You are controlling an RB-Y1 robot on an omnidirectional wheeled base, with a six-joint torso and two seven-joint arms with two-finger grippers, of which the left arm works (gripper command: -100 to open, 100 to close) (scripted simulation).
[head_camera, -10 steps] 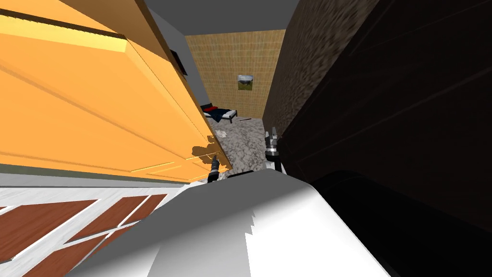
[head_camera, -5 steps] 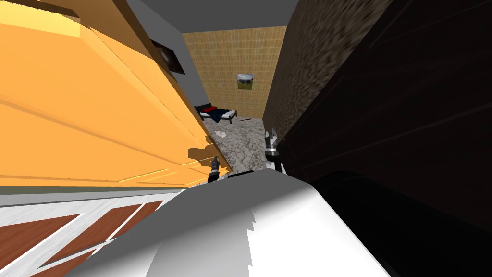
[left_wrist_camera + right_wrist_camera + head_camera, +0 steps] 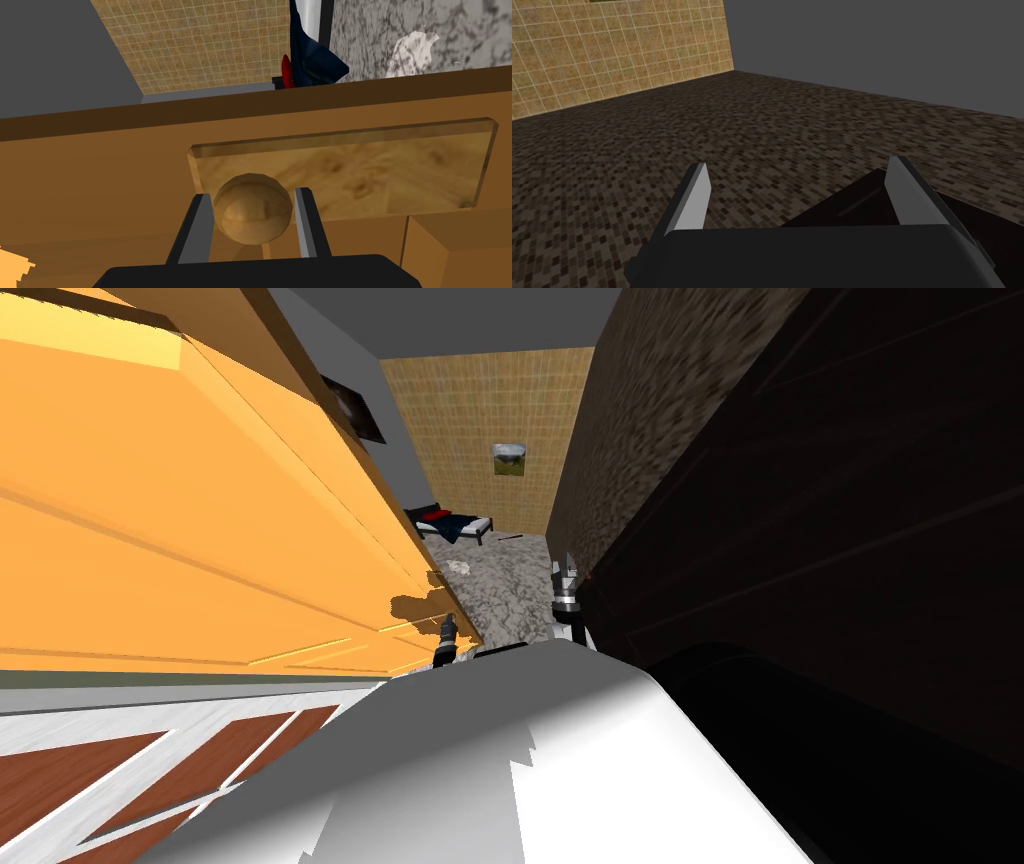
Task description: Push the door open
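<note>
Looking from head: door (image 3: 200, 518) lay at 10 o'clock, leaf running toward 1 o'clock. Left gripper (image 3: 449, 623) sat at its free edge, nearer than right gripper (image 3: 567, 568) by dark wall (image 3: 800, 488).
Left wrist: fingers pinched knob (image 3: 252, 207), dead ahead.
Right wrist: fingers spread, holding nothing.

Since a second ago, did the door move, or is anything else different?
The orange door has swung a little further open, away from me, uncovering more of the bed and a dark frame on the grey wall beyond. My left claw still grips the round knob. My right claw stays open beside the dark wall.
</note>
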